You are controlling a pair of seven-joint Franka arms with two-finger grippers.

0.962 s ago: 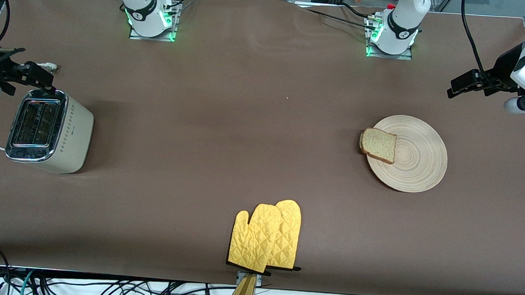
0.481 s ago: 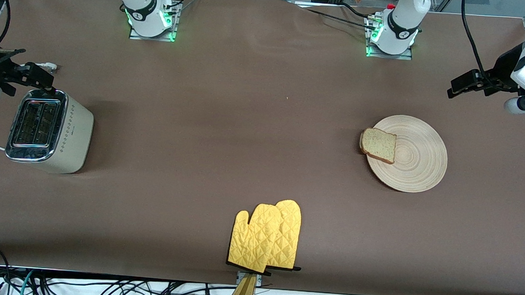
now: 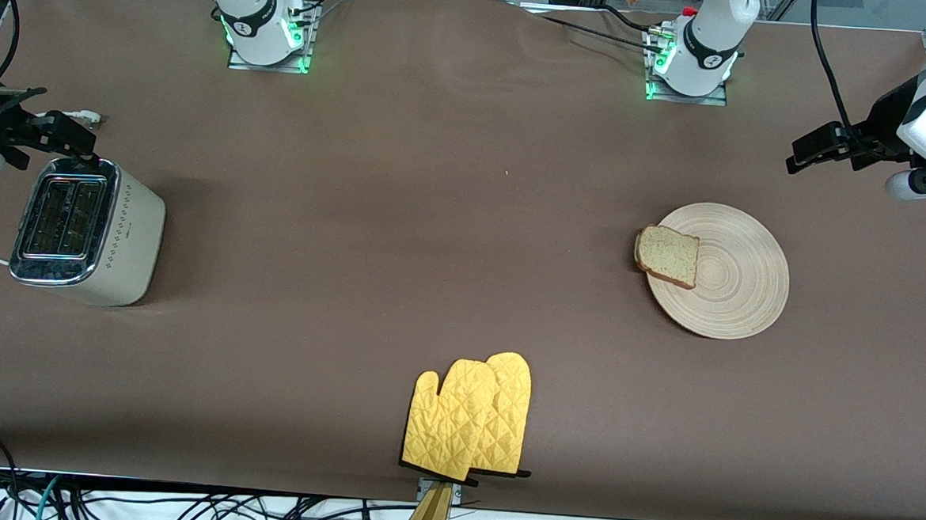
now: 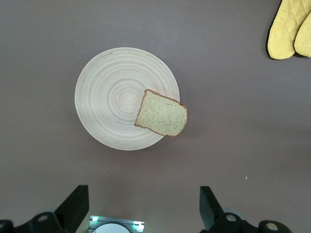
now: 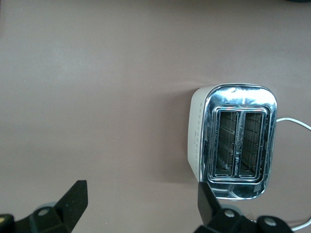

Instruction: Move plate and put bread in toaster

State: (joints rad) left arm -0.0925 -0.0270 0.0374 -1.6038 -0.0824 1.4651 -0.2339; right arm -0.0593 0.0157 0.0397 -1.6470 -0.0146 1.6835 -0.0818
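The brown worktop (image 3: 434, 211) carries the cream toaster (image 3: 88, 228) at the right arm's end, slots up and apparently empty, ready for loading. At the left arm's end lies the wooden plate (image 3: 736, 274), with the bread (image 3: 667, 256) overhanging its rim toward the toaster, which should make it easy to pinch. Yellow oven mitts (image 3: 470, 419) lie nearer the camera, off the direct path. The left gripper (image 4: 143, 211) hangs wide open near the plate; the right gripper (image 5: 141, 206) hangs wide by the toaster.
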